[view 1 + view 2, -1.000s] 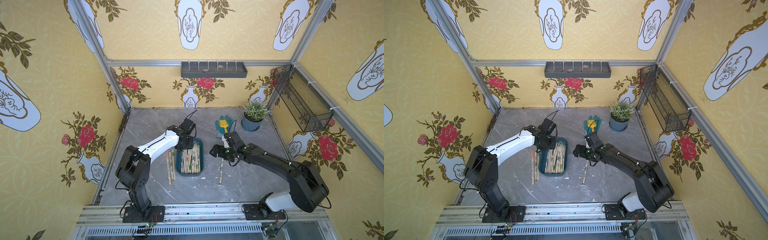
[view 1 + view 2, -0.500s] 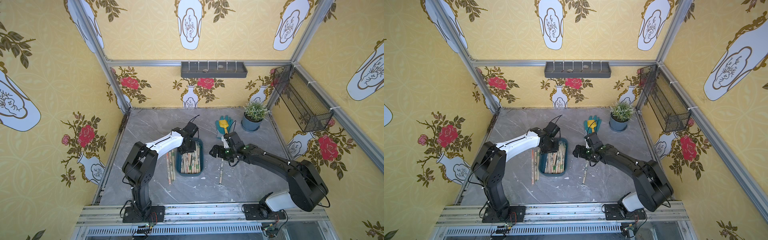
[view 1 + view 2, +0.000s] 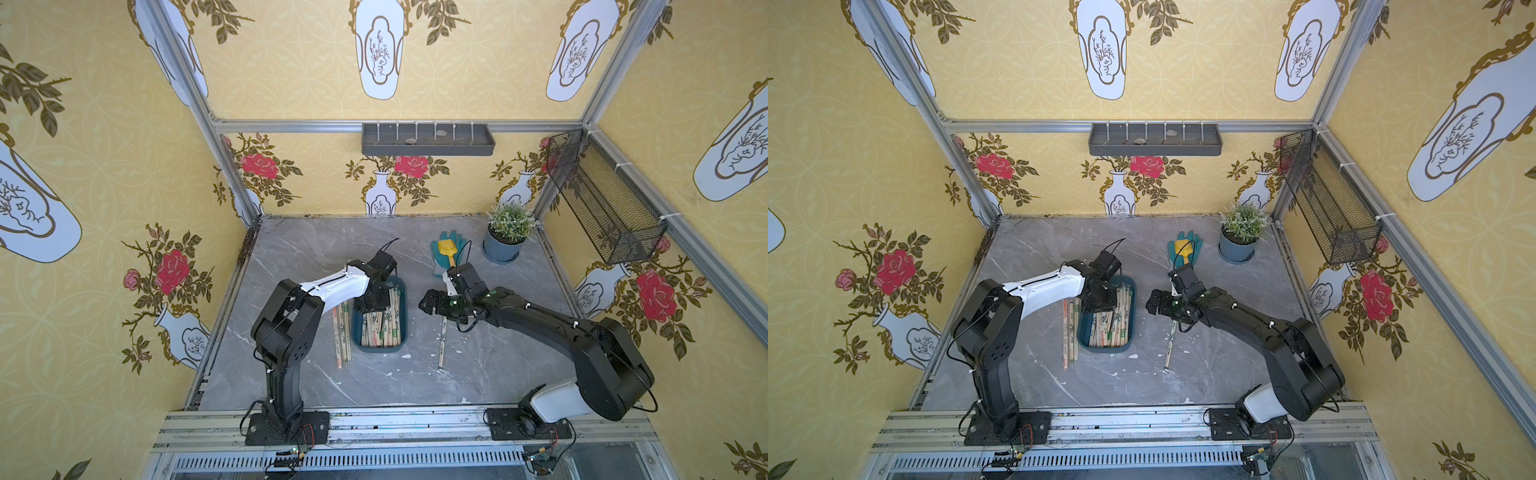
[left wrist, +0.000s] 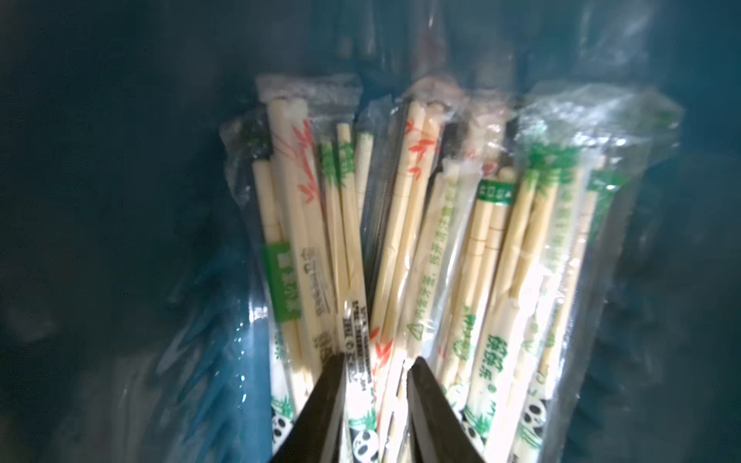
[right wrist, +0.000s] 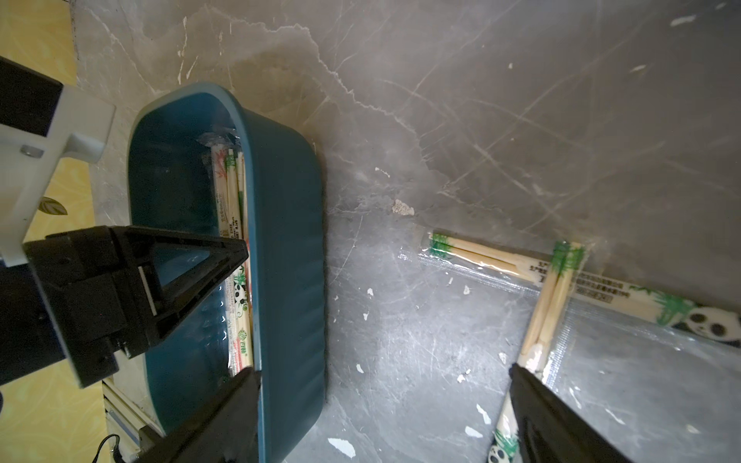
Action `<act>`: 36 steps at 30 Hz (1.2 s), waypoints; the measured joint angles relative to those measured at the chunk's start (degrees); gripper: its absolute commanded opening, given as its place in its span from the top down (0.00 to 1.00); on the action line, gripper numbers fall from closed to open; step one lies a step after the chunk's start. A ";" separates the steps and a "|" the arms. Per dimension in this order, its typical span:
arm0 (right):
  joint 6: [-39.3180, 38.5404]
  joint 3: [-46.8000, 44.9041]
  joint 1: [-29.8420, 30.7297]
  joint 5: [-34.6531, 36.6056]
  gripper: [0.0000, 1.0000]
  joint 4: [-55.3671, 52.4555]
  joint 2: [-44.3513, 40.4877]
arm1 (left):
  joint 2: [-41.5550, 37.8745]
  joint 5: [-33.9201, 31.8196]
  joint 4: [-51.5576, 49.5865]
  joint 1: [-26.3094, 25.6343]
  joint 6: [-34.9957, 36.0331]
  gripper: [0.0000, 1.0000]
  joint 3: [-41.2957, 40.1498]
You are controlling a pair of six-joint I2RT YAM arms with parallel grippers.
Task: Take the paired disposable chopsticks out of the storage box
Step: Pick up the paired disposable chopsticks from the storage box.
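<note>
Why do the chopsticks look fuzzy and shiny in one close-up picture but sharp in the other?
Left wrist view: the camera is deep inside the storage box, so its walls look nearly black, the chopsticks are soft and smeary, and their wrappers flash white glare. Right wrist view: brighter and sharper, with the two loose pairs on the table clear. Top views: evenly lit, everything small but crisp.

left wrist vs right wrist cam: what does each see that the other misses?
Left wrist only: fanned ends of clear-wrapped pale bamboo chopstick pairs, some between the left tool's fingers. Right wrist only: grey marble tabletop, two wrapped pairs crossed on it, open right tool. Both: dark teal plastic storage box, its chopsticks, the left tool.
</note>
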 measured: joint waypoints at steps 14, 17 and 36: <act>0.04 0.00 -0.04 0.22 0.02 -0.39 0.00 | 0.39 -1.42 0.55 -0.09 -1.03 0.74 -0.98; 0.07 0.00 -0.04 0.33 0.02 -0.44 -0.13 | 0.26 -1.49 0.15 -0.09 -1.07 0.81 -0.98; 0.24 1.03 -0.09 0.50 0.02 -1.16 0.46 | -7.37 -2.03 -3.91 -0.11 1.42 1.00 3.85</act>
